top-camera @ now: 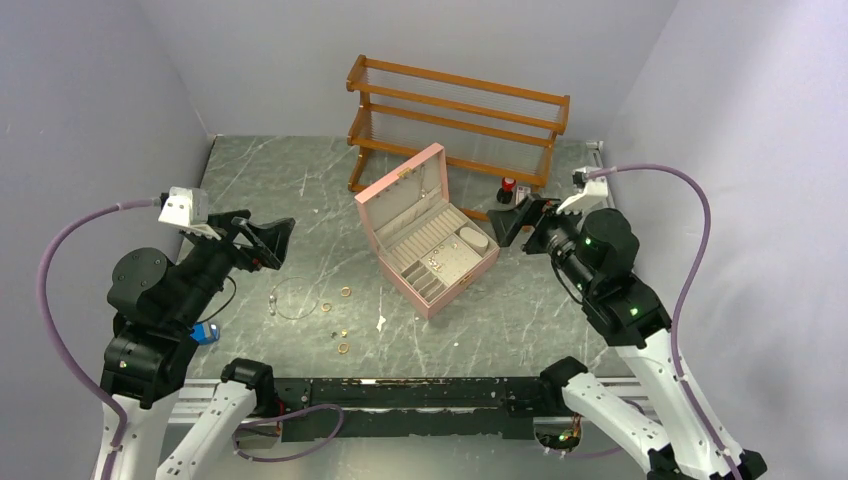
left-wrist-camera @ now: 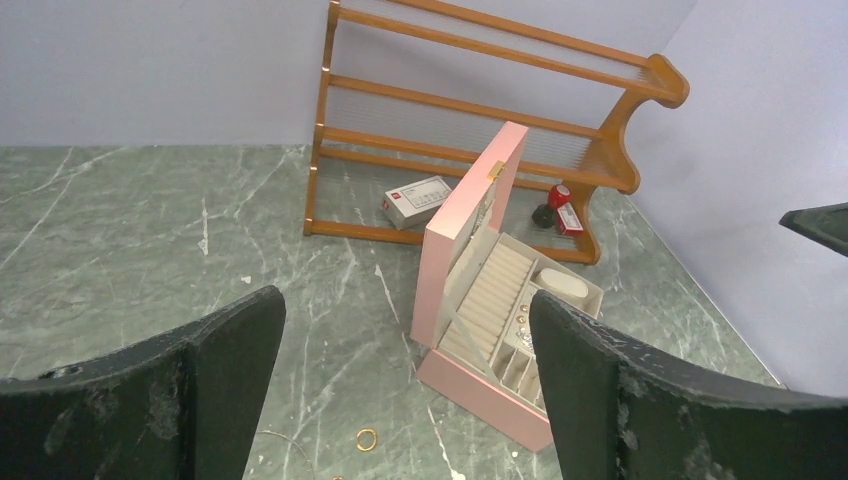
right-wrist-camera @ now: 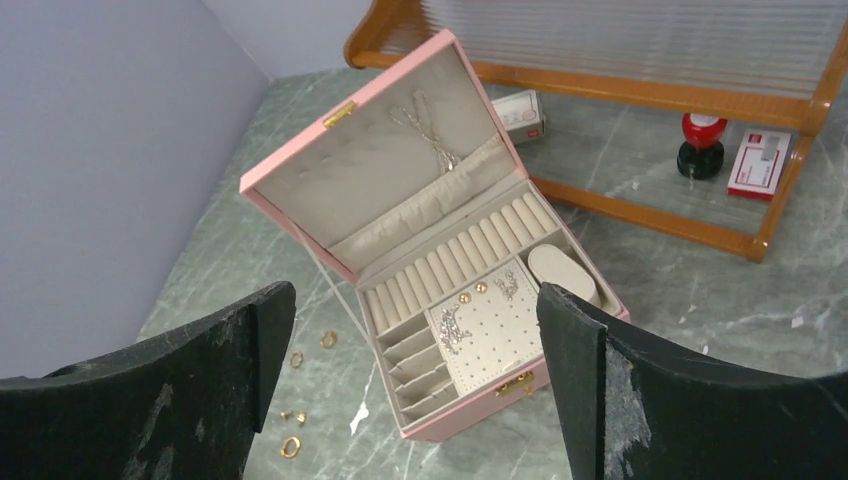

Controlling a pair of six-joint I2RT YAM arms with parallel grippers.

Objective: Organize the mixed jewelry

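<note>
The mixed jewelry lies on the marble left of the open pink box (top-camera: 465, 285). A silvery chain necklace (top-camera: 293, 298) forms a loop there. Gold rings (top-camera: 345, 292) (top-camera: 343, 347) and tiny earring bits (right-wrist-camera: 292, 416) lie beside it. In the right wrist view, more rings (right-wrist-camera: 328, 339) (right-wrist-camera: 290, 447) show left of the box (right-wrist-camera: 470, 408), and gold studs (right-wrist-camera: 473, 289) sit on its pad. My left gripper (top-camera: 265, 240) hovers open above the chain's far side, holding nothing. The right gripper (top-camera: 515, 222) hangs open and empty just right of the box.
A wooden rack (top-camera: 455, 110) stands against the back wall. A red-and-black bottle (top-camera: 508, 188) and a small white carton (left-wrist-camera: 417, 200) sit under it. A small blue object (top-camera: 206, 333) lies by the left arm. Grey walls close in on both sides.
</note>
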